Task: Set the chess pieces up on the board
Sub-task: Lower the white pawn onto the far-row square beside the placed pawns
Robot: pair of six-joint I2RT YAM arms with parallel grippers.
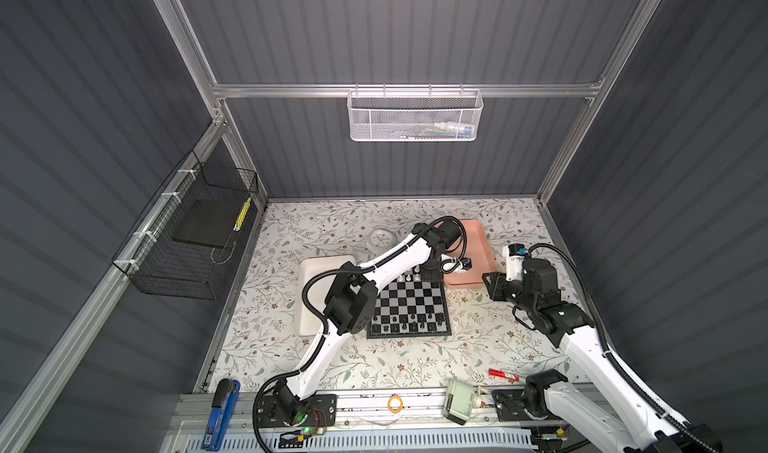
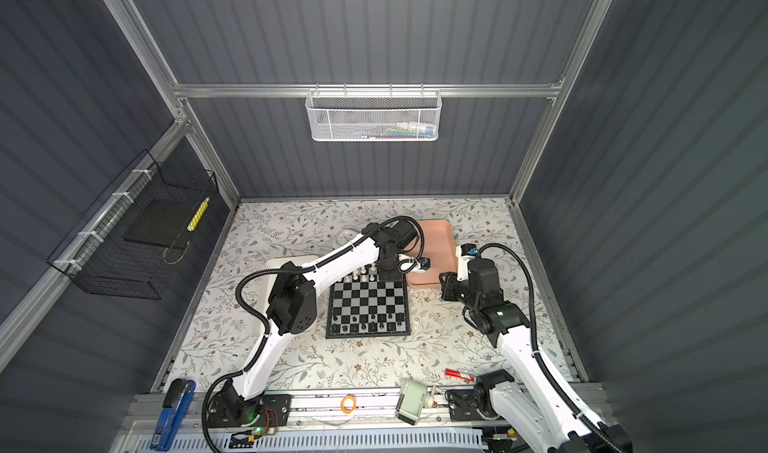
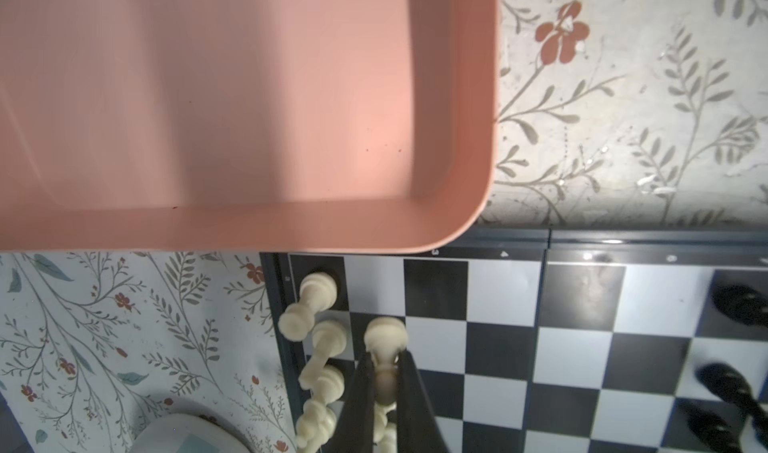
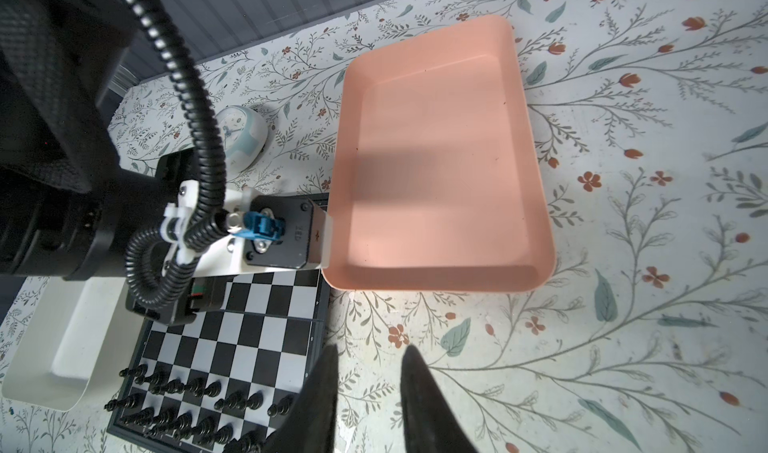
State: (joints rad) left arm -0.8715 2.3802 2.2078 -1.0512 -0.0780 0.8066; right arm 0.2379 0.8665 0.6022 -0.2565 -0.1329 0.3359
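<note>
The board [image 1: 409,305] [image 2: 368,305] lies mid-table. Black chess pieces [image 1: 407,322] [image 4: 187,392] fill its two near rows. Several cream-white pieces [image 1: 409,277] [image 3: 318,291] stand along its far edge. My left gripper [image 3: 384,359] [image 1: 430,279] is at the board's far right corner, shut on a white piece [image 3: 385,336] whose base is at a square just inside that edge row. My right gripper [image 4: 370,351] [image 1: 491,284] is open and holds nothing, over the floral table just right of the board.
A pink tray [image 1: 478,239] [image 4: 436,280] sits against the board's far right corner and a white tray [image 1: 311,280] on its left. A small clock [image 1: 380,239] stands behind. A red marker [image 1: 503,375], an orange ring [image 1: 395,404] and a blue stapler [image 1: 222,409] lie near the front.
</note>
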